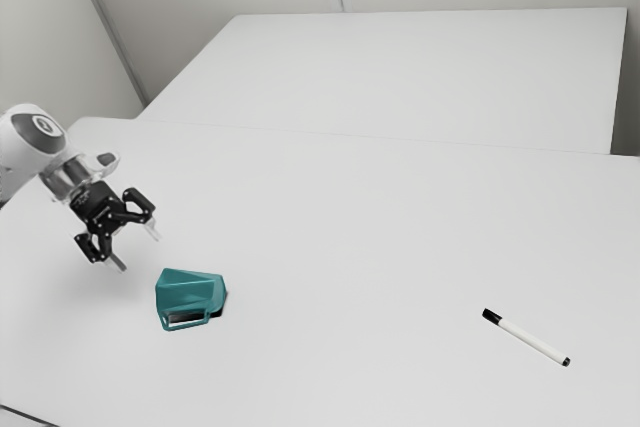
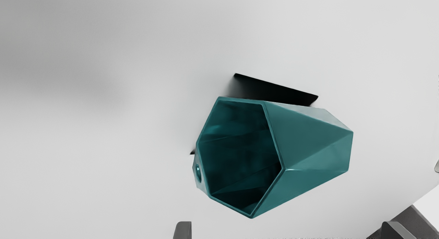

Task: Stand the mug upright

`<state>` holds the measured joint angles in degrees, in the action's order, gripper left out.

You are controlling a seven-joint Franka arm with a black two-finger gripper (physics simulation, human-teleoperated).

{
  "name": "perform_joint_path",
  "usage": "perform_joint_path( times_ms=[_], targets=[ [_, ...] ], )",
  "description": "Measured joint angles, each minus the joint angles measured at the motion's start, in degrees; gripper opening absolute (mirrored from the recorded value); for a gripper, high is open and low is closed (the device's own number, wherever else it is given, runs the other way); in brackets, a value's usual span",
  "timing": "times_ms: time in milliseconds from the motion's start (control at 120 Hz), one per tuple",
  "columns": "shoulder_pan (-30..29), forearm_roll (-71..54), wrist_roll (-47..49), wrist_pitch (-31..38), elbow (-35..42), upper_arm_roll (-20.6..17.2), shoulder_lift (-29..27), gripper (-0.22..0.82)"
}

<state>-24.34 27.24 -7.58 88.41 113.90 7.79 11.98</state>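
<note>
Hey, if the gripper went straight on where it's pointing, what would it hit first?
Probably the teal mug, lying on its side ahead of the open gripper, though depth is unclear and the table might come first.

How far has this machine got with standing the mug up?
Nothing looks done: the mug lies on its side on the table. Nothing is in hand either: the end effector hangs near the mug, fingers open, not touching it. What's left is probably the whole job: grip the mug, turn its mouth upward and let go.
</note>
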Motion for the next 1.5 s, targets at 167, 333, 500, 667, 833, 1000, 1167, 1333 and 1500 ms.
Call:
perform_joint_path(
  times_ms=[167,333,500,667,833,1000,1167,1333,1500],
  targets=[
    [0.00,2.77,0.08,-0.42,1.04,0.01,1.99,0.60],
    [0.02,5.55,0.12,-0.22,1.45,-0.04,4.46,0.60],
    [0.13,8.65,0.18,0.10,1.57,-0.14,6.04,0.60],
    [0.66,11.05,0.28,0.29,1.69,-0.31,7.44,0.60],
    [1.02,12.39,0.69,0.39,1.62,-1.64,7.73,0.58],
    [1.05,12.67,1.24,0.42,1.61,-2.19,7.75,0.18],
    [1.41,12.59,1.74,0.41,1.45,-2.44,7.56,-0.03],
    [1.76,12.60,2.30,0.45,0.62,-3.93,7.26,-0.13],
    [1.89,11.86,3.51,0.47,0.23,-5.05,6.34,-0.15]
  ],
)
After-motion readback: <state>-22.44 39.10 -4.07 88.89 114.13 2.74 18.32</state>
